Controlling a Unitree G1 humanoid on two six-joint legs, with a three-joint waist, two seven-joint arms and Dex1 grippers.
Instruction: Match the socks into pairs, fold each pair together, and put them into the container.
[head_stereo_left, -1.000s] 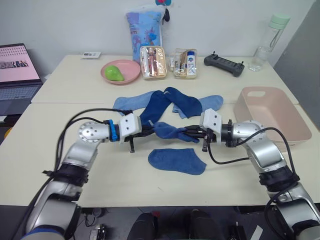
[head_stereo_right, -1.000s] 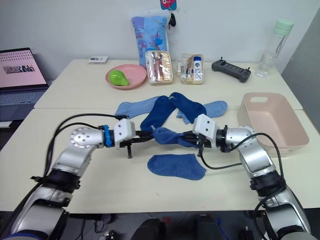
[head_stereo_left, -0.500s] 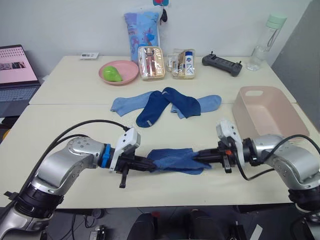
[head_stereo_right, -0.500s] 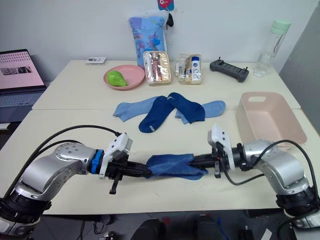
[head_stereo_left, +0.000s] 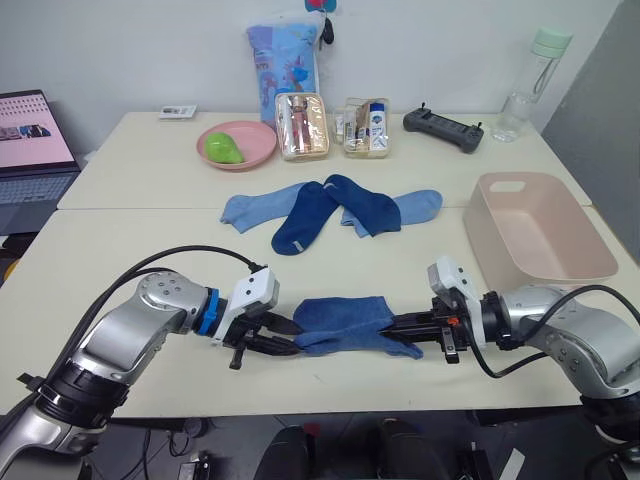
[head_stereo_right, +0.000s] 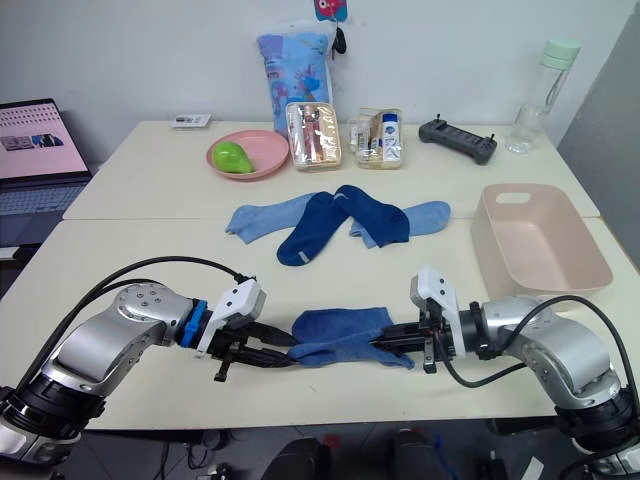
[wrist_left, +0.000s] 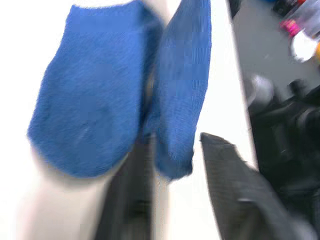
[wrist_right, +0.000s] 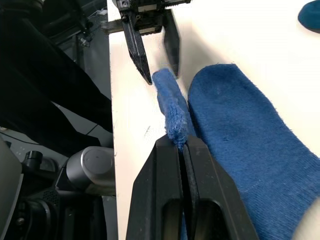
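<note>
right wrist view: right pincer (wrist_right: 183, 142) pinches fuzzy knit sock (wrist_right: 172, 107).

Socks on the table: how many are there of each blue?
Sky blue socks: 2
Dark blue socks: 2
Mid-blue socks: 2
Total: 6
</note>
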